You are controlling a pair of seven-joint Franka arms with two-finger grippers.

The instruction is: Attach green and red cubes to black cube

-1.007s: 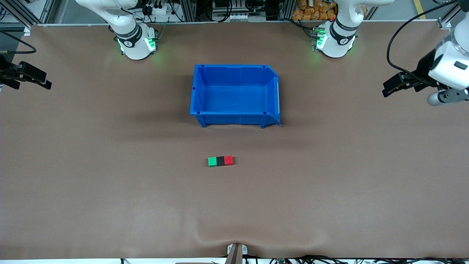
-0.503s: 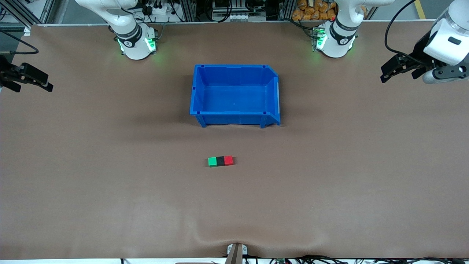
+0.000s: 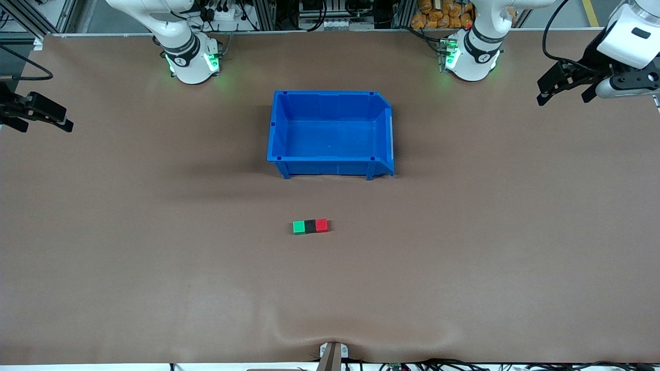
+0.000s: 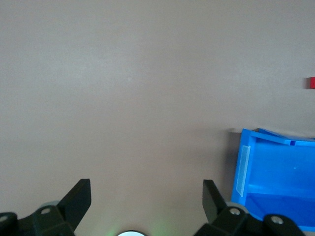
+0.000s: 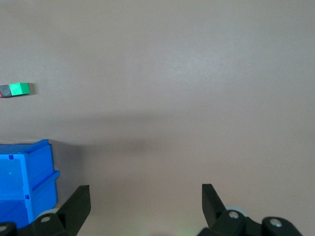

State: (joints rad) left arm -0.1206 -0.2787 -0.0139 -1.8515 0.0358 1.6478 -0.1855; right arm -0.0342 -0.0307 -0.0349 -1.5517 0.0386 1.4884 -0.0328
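Observation:
The green cube (image 3: 298, 227), the black cube (image 3: 310, 226) and the red cube (image 3: 322, 225) lie touching in one row on the table, nearer to the front camera than the blue bin (image 3: 330, 135), with the black cube in the middle. My left gripper (image 3: 562, 91) is open and empty over the left arm's end of the table. My right gripper (image 3: 44, 118) is open and empty over the right arm's end. The right wrist view shows the green cube (image 5: 21, 89) beside the black cube (image 5: 5, 90). The left wrist view shows an edge of the red cube (image 4: 310, 82).
The blue bin is empty and stands at the table's middle; it also shows in the left wrist view (image 4: 275, 172) and the right wrist view (image 5: 24, 182). The brown table (image 3: 464, 257) has a bulge in its cover at the front edge (image 3: 330, 335).
My left gripper has moved a little toward the back edge of the table. My right gripper has barely shifted. The three cubes have not moved.

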